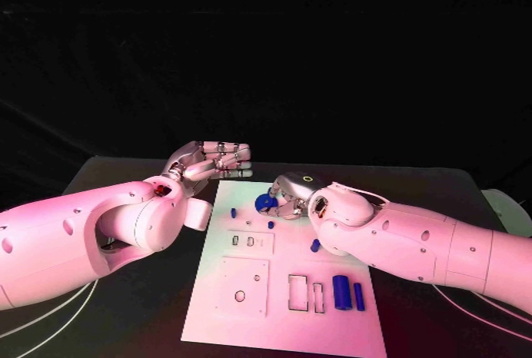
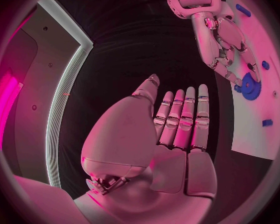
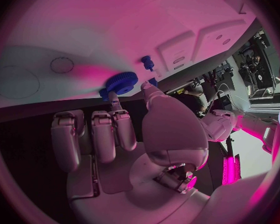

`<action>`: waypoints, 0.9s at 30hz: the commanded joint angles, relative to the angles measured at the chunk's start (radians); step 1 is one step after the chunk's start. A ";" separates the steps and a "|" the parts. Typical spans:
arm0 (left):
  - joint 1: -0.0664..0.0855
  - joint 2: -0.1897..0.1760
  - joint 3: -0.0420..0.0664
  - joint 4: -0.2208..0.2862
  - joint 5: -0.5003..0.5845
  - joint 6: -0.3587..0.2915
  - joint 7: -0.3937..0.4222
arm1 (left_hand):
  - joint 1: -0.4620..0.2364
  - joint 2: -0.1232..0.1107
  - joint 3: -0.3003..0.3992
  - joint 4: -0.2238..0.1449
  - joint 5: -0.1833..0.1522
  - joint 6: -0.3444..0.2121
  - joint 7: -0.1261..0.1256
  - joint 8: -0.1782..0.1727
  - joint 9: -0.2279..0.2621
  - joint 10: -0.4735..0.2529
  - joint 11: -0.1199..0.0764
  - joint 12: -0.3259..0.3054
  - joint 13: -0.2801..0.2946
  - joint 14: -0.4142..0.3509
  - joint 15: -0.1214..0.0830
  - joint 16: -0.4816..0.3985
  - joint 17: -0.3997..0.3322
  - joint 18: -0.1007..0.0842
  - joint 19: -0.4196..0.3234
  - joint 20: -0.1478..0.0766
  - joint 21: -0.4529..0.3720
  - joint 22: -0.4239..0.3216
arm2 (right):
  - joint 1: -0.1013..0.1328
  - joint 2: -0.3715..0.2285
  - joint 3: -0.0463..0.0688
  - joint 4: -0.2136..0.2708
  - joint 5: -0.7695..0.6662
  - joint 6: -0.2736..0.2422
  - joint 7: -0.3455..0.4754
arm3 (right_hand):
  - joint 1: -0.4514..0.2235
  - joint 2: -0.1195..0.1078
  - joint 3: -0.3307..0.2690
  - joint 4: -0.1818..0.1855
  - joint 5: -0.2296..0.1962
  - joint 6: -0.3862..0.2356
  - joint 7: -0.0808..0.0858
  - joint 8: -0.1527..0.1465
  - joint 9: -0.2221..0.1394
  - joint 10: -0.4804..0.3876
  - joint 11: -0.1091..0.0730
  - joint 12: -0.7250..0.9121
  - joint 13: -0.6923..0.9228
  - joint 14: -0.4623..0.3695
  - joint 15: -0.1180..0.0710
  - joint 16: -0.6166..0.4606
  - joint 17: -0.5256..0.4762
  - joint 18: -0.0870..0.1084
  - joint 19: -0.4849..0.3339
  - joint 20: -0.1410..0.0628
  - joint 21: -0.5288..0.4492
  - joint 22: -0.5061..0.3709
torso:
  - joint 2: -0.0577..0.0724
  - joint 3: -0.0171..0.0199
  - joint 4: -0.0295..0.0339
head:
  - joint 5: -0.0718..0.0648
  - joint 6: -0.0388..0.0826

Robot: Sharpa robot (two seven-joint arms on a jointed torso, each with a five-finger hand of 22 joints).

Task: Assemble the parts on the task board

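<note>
Barely started: right hand (image 1: 290,198) fingers (image 3: 115,98) pinch the blue gear (image 3: 119,79) over the task board (image 1: 290,327), left hand (image 1: 211,162) empty with fingers straight, cylinders (image 1: 343,292) and pegs (image 1: 234,212) still loose.

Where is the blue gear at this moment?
In the head view the blue gear is over the far part of the task board, pinched by the right hand, right of a small blue peg.

Pink-magenta light over the scene, black backdrop, bright task board (image 1: 283,296), wrist views bent at the rim
</note>
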 commanded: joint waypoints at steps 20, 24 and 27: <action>0.001 -0.006 0.001 -0.009 -0.005 0.018 0.004 | -0.004 0.007 -0.002 -0.004 -0.003 -0.009 0.017 -0.004 -0.001 -0.005 0.001 -0.005 -0.001 -0.002 0.007 -0.004 -0.002 0.012 0.002 0.000 0.003 -0.001 | 0.032 -0.392 0.019 0.266 0.206 -0.118 0.196 | 0.111 0.003 0.018 -0.046 0.034 0.042 -0.015 -0.010 0.009 0.006 -0.010 -0.002 0.141 0.092 -0.007 -0.003 0.219 -0.006 0.062 -0.006 -0.010 0.214 | -0.015 0.0000 -0.0199 | 0.000 0.002; 0.001 -0.003 0.001 -0.013 -0.005 0.021 0.004 | -0.006 0.007 -0.003 -0.003 -0.003 -0.010 0.017 -0.005 -0.001 -0.005 0.001 -0.005 -0.001 -0.003 0.007 -0.005 -0.002 0.012 0.001 0.000 0.003 -0.001 | 0.035 -0.460 0.019 0.279 0.279 -0.083 0.266 | 0.168 -0.003 0.030 -0.085 0.037 0.046 -0.014 -0.015 0.009 -0.008 -0.010 -0.015 0.126 0.088 -0.007 -0.010 0.202 0.000 0.046 -0.007 -0.026 0.196 | -0.020 0.0018 -0.0244 | -0.003 0.001; 0.001 0.000 0.001 -0.015 -0.005 0.024 0.003 | -0.006 0.007 -0.003 -0.003 -0.003 -0.010 0.017 -0.005 -0.001 -0.005 0.001 -0.005 -0.001 -0.003 0.007 -0.005 -0.002 0.012 0.001 0.000 0.003 -0.001 | 0.033 -0.500 0.018 0.276 0.311 -0.064 0.306 | 0.200 -0.010 0.036 -0.109 0.038 0.048 -0.016 -0.018 0.009 -0.022 -0.012 -0.029 0.111 0.083 -0.008 -0.017 0.182 0.006 0.029 -0.007 -0.044 0.177 | -0.023 0.0026 -0.0260 | -0.014 -0.003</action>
